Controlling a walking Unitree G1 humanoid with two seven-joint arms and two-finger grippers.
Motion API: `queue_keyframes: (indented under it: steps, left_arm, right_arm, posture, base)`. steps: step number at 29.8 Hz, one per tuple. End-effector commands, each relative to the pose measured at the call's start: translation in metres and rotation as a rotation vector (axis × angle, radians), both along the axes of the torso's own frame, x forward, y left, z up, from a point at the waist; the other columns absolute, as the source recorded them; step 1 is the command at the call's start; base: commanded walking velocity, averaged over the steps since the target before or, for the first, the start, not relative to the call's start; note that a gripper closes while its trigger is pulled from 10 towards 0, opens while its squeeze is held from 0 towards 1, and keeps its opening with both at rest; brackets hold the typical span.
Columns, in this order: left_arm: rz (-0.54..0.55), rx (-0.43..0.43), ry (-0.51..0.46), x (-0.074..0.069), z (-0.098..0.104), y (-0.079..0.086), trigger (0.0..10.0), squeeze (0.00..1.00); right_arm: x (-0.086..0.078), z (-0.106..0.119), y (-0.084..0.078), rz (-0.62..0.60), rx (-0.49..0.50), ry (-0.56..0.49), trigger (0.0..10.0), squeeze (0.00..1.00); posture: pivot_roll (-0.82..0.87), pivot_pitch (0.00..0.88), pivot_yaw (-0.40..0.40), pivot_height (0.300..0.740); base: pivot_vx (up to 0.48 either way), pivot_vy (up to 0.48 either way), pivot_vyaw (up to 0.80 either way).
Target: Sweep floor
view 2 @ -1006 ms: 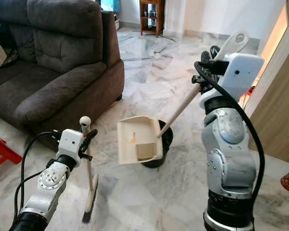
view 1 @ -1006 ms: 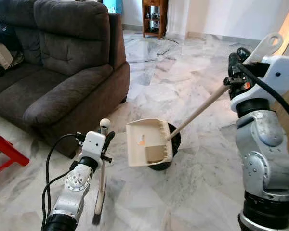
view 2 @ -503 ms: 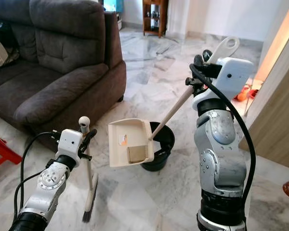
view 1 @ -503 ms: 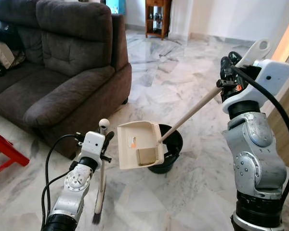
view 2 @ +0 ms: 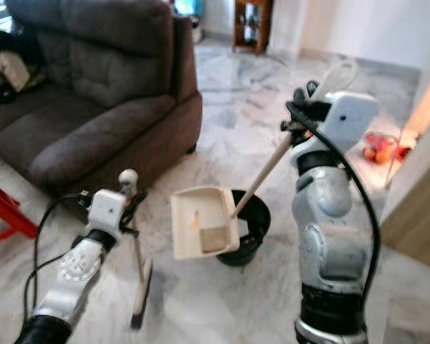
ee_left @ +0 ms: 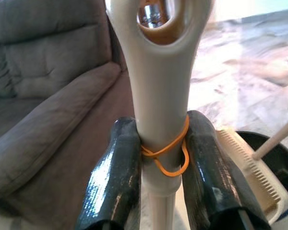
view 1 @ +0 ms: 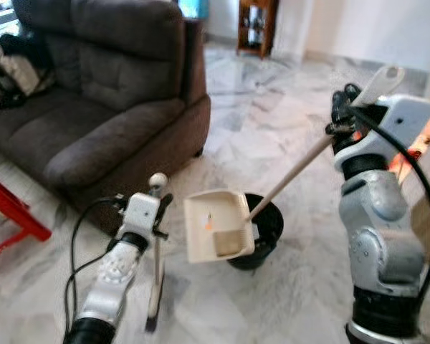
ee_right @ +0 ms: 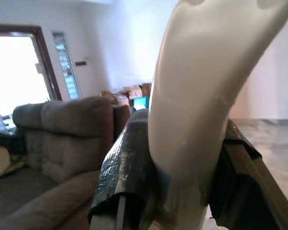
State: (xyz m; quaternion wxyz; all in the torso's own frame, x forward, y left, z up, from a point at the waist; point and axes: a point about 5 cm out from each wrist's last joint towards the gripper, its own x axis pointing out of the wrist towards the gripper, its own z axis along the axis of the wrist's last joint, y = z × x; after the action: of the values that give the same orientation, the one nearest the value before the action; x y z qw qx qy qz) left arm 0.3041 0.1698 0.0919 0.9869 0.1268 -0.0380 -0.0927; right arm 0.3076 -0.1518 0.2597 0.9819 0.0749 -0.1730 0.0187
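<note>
On the marble floor (view 1: 272,136) ahead of us, in the left eye view, the cream dustpan (view 1: 216,226) hangs tilted over the rim of a black bin (view 1: 261,231), debris resting in its scoop, while a dark sofa (view 1: 100,107) and a red stool (view 1: 11,218) lie to our left. In the right eye view, we see the right gripper (view 2: 301,115) raised high at the top of the dustpan handle (view 2: 265,168), and the left gripper (view 2: 125,208) holding the broom (view 2: 137,272) upright, bristles on the floor. In the left wrist view, both black fingers (ee_left: 113,177) are clamped on the broom's shaft, where an orange rubber band (ee_left: 165,153) is wrapped. In the right wrist view, the fingers (ee_right: 127,172) are closed around the dustpan's cream grip. We judge the step in hand to be emptying the sweepings. The next move calls for tipping the pan steeply enough, with its lip kept over the bin opening, for the debris to slide in.
</note>
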Motion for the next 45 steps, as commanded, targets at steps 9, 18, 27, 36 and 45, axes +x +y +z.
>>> queue_keyframes:
  steps: [9,18,27,36,45]
  left_arm:
    - [-0.024,0.011,-0.049,0.0047,0.0106,-0.0067,10.0,0.0]
    - [-0.015,0.01,-0.051,0.0044,0.0105,-0.0061,10.0,0.0]
    - [-0.012,0.007,-0.05,0.0042,0.0099,-0.0065,10.0,0.0]
    - [-0.005,0.005,-0.05,0.0037,0.0094,-0.0053,10.0,0.0]
    - [-0.006,0.005,-0.049,0.0038,0.0092,-0.0056,10.0,0.0]
  right_arm:
    - [-0.004,0.015,-0.003,0.001,0.033,-0.082,10.0,0.0]
    - [-0.004,0.0163,-0.0035,0.004,0.035,-0.086,10.0,0.0]
    - [-0.0039,0.0173,-0.0025,0.014,0.034,-0.088,10.0,0.0]
    - [-0.0037,0.0191,-0.0018,0.017,0.033,-0.092,10.0,0.0]
    - [-0.0023,0.018,-0.0013,0.02,0.041,-0.075,10.0,0.0]
  posture:
    - [0.09,0.0,0.047,0.74]
    - [0.09,0.0,0.043,0.74]
    - [0.09,0.0,0.038,0.74]
    - [0.09,0.0,0.033,0.74]
    - [0.09,0.0,0.034,0.74]
  base:
    - [0.261,0.0,0.0]
    - [0.26,0.0,0.0]
    - [0.261,0.0,0.0]
    - [0.26,0.0,0.0]
    - [0.261,0.0,-0.34]
